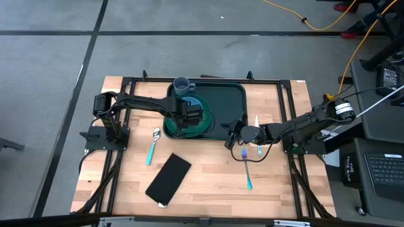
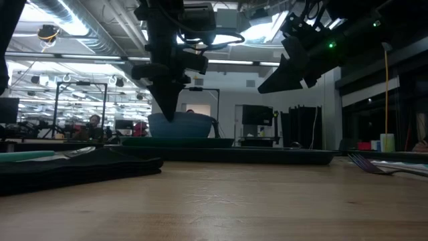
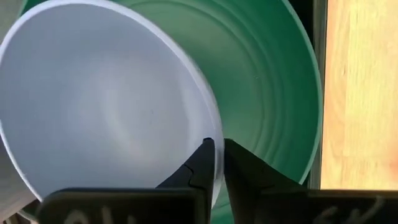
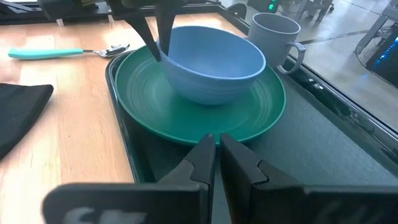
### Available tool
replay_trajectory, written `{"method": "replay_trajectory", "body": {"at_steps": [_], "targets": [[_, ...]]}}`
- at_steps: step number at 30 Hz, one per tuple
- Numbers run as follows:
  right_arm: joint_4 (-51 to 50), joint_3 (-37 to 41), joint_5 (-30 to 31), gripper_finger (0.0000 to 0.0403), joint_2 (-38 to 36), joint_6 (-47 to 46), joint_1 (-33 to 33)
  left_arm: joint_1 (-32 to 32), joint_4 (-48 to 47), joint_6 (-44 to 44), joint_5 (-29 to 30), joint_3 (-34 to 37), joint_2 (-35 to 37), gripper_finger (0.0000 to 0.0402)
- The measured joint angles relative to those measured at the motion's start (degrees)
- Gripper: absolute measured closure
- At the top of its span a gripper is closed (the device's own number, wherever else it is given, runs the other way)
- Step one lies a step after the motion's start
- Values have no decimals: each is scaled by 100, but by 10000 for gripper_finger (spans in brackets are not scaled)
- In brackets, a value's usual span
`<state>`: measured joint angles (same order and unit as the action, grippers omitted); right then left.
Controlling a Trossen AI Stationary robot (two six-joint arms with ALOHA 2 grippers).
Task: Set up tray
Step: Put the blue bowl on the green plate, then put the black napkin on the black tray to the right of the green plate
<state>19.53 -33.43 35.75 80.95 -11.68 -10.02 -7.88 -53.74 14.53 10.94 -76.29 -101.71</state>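
The dark green tray (image 1: 230,101) lies at the table's far middle. On its left half rests a round green plate (image 4: 249,118), and a blue bowl (image 4: 211,62) sits upright on the plate. A grey mug (image 4: 273,34) stands on the tray beyond them. My left gripper (image 3: 217,155) points down at the bowl's rim, slightly open, with one finger inside the bowl and one outside. My right gripper (image 4: 215,146) is shut and hangs above the tray's near right part, holding nothing. My left gripper comes from above and stands astride the bowl's rim (image 3: 217,140) on the side toward the table's front edge. One finger (image 3: 202,165) is inside and one outside. Whether either finger touches the rim, I cannot tell. The bowl sits upright on the plate.
A teal-handled spoon (image 1: 153,146) lies left of the tray. A black cloth (image 1: 168,180) lies near the front edge. A fork (image 1: 246,167) and a knife (image 1: 257,135) lie right of centre, partly under my right arm. Bare wood shows at the front right.
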Motion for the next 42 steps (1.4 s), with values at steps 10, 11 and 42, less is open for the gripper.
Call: {"method": "replay_trajectory", "body": {"at_steps": [10,11,42], "targets": [[-1,0,-1,373,0,0,0,0,-68,-31,-10,-221,2,319],[3,0,0,373,0,0,0,0,-68,-31,-9,-272,2,315],[52,0,-880,373,0,165,-33,1158,872,-996,883,1157,2547,400]]}}
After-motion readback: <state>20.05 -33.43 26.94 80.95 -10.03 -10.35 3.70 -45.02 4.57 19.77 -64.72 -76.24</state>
